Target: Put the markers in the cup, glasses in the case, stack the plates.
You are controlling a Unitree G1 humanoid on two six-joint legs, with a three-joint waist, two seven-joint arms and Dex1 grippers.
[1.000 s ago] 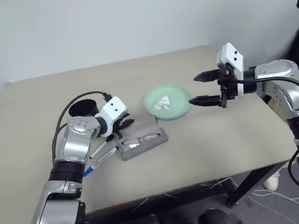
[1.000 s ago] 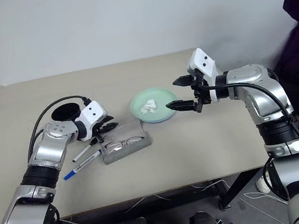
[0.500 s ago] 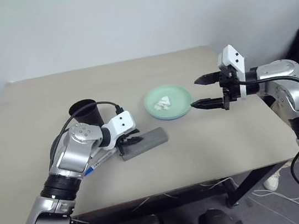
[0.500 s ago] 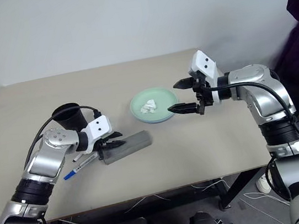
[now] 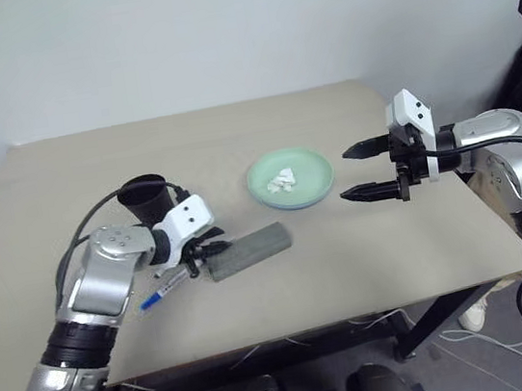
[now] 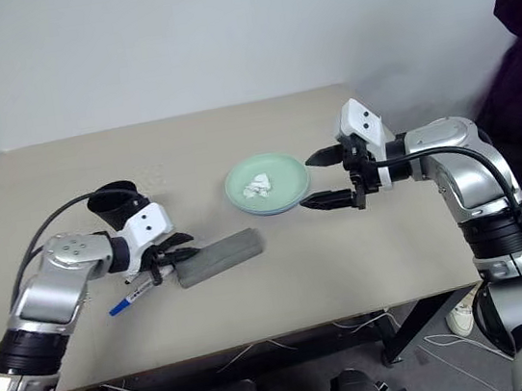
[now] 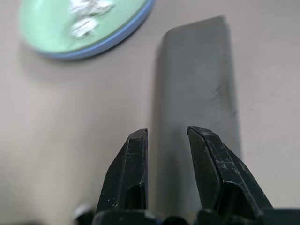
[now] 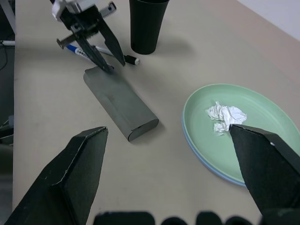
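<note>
Case (image 5: 249, 251) lying closed on table (image 5: 368, 268); left gripper (image 5: 213, 252) hovering at its end, jaws slightly parted, empty; right gripper (image 5: 353, 172) gaping wide beside stacked plates (image 5: 290, 179)

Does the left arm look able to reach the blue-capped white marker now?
Probably yes: the blue-capped white marker lies uncovered on the table just beside the left gripper, on the side away from the black tapered cup.

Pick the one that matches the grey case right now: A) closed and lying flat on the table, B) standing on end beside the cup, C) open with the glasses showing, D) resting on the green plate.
A: the case lies flat on the table with its lid shut, apart from the green plate, with the left pincer at its near end.
</note>
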